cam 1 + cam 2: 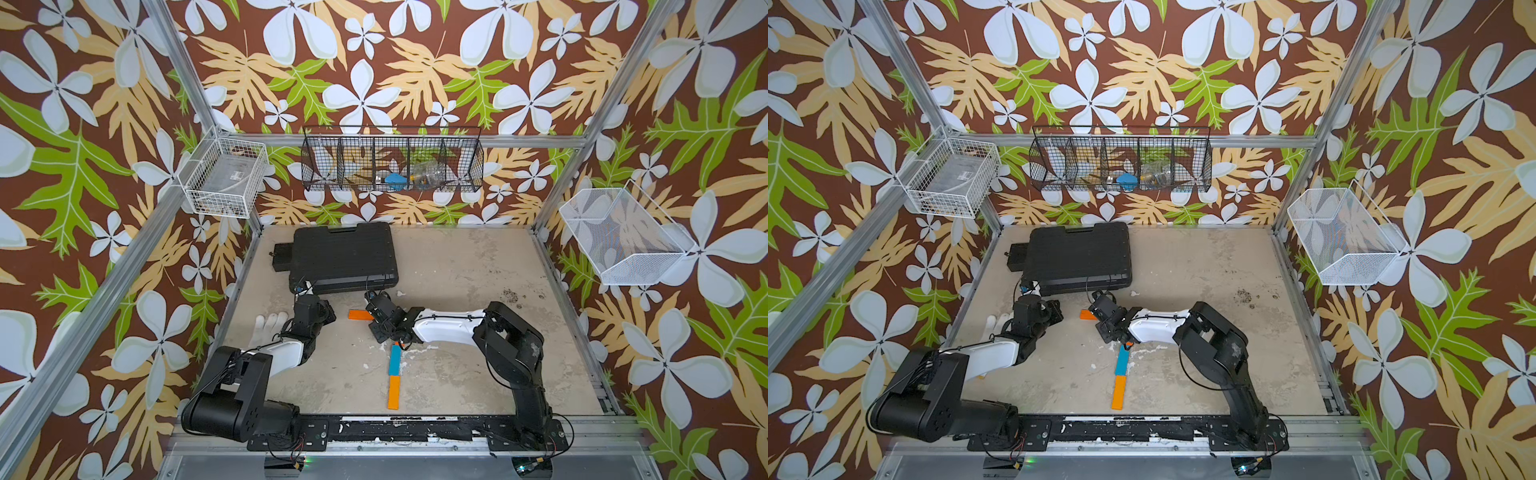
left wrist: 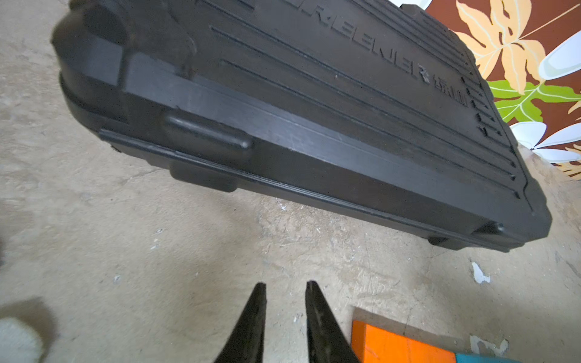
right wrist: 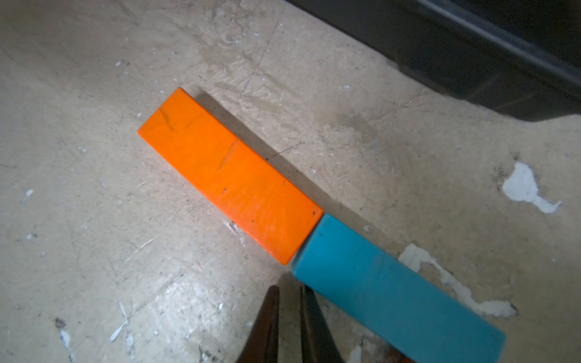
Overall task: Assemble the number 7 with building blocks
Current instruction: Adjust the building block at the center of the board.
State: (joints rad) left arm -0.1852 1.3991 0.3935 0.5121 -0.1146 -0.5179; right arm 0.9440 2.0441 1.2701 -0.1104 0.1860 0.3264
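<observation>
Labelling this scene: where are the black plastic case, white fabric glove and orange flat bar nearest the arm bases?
black plastic case (image 1: 345, 257): a top view, lid centre.
white fabric glove (image 1: 270, 322): a top view, fingers.
orange flat bar (image 1: 394, 392): a top view, mid face.

Soft, even light fell from above; the orange bar (image 3: 229, 176) threw a thin shadow; wrist views bowed at the edges, the glove (image 2: 15, 341) blurred.
</observation>
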